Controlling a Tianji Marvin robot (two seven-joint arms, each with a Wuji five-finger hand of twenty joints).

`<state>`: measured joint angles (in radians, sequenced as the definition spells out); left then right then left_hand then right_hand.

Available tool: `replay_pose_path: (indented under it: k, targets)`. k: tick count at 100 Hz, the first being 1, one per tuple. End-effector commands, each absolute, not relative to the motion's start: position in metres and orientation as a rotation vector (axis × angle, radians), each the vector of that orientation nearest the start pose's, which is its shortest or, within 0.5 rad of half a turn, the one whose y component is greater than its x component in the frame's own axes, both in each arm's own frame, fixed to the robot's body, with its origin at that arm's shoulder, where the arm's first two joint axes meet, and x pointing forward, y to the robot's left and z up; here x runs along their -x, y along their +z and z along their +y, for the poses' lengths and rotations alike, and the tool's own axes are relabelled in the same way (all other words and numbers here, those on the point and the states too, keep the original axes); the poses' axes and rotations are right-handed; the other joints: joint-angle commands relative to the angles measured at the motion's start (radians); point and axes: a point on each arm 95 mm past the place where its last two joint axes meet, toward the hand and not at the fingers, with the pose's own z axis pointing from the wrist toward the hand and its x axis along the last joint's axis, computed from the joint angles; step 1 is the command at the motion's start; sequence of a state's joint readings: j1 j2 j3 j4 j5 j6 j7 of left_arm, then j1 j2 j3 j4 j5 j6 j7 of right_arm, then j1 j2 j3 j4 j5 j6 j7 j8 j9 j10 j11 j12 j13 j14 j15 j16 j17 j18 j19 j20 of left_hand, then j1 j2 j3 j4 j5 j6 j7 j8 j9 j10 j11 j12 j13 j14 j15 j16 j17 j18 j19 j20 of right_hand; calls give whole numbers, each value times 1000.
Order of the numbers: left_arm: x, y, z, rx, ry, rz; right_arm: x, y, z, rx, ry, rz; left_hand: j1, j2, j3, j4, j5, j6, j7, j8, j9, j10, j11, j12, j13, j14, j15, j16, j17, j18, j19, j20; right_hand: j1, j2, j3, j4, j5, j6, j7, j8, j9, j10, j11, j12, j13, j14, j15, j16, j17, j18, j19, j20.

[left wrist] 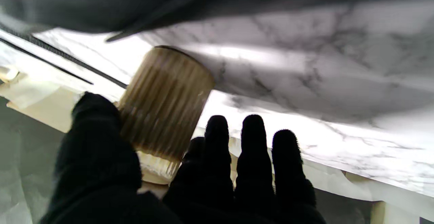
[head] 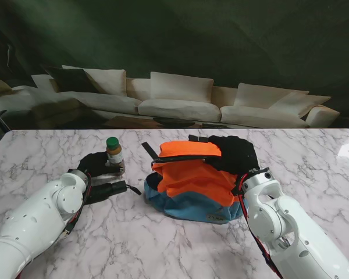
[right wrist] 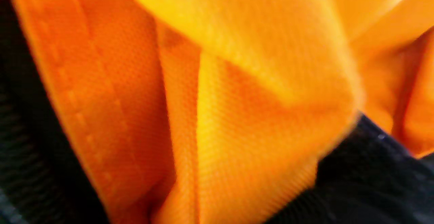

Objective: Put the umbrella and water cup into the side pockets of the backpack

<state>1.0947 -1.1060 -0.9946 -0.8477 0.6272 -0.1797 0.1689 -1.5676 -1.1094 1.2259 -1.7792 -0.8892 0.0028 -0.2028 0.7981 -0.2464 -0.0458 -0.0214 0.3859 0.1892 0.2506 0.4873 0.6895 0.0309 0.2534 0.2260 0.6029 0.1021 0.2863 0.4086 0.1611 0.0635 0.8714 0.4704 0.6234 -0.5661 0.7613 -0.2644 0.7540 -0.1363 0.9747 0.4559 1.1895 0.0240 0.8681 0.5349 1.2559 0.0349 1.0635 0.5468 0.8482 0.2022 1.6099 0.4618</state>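
The counter (head: 180,244) is a marble slab carrying all task items. The backpack (head: 192,177), orange on top with a blue base, lies flat near the centre, slightly right. The water cup (head: 114,152), a ribbed amber cylinder with a green cap, stands upright to the left of the backpack and apart from it. A dark object lies on the counter just near of the cup, beside the left wrist; it may be the umbrella, but this cannot be confirmed.

The step in hand appears to be securing the water cup. For a sound grasp, seat the thumb and the opposing fingers on opposite sides of the ribbed wall, well clear of the cap, and close evenly so the cup stays upright. Lift only once contact is firm; the ribs should resist slip.

The left hand (head: 96,164) reaches in from the near left, its forearm low over the counter. In the left wrist view the thumb (left wrist: 98,132) lies against the cup wall while the fingers (left wrist: 252,149) extend beside it, not visibly wrapped; the hand is spread and holds nothing yet.

The right hand (head: 235,154) rests on the far right part of the backpack. Its wrist view shows only orange fabric and black mesh, so whether it grips cannot be told.
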Motion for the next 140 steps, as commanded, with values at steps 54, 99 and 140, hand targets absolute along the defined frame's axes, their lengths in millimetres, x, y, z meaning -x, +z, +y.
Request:
replay_pose_path:
  k: [54, 99, 140]
  targets:
    - [-496, -360, 79, 1523, -1625, 1190, -395, -257, 21, -1115, 1748, 1207, 396, 15, 97, 28, 315, -175, 479, 6, 409, -62, 40, 152, 255, 4, 173, 61, 167, 27, 225, 90, 133, 92, 94, 37, 44, -135, 50, 38, 7, -34, 39, 2, 63, -32, 46, 11, -3, 3, 31, 6]
    - [-445, -318, 91, 1401, -1746, 1251, -398, -255, 20, -1111, 1735, 1211, 406, 9, 99, 30, 326, -154, 480, -3, 418, -37, 46, 145, 272, 33, 194, 64, 184, 48, 262, 92, 134, 94, 91, 37, 47, -138, 48, 37, 9, -32, 36, 2, 63, -29, 47, 12, -3, 3, 31, 6]
    - [-404, -302, 76, 1409, -1899, 1306, -404, -249, 21, -1098, 1734, 1209, 411, 3, 99, 29, 335, -150, 468, 5, 425, -31, 46, 140, 281, 43, 201, 62, 211, 51, 281, 86, 133, 94, 90, 37, 48, -140, 47, 37, 12, -33, 32, 1, 63, -31, 48, 13, -3, 3, 31, 7]
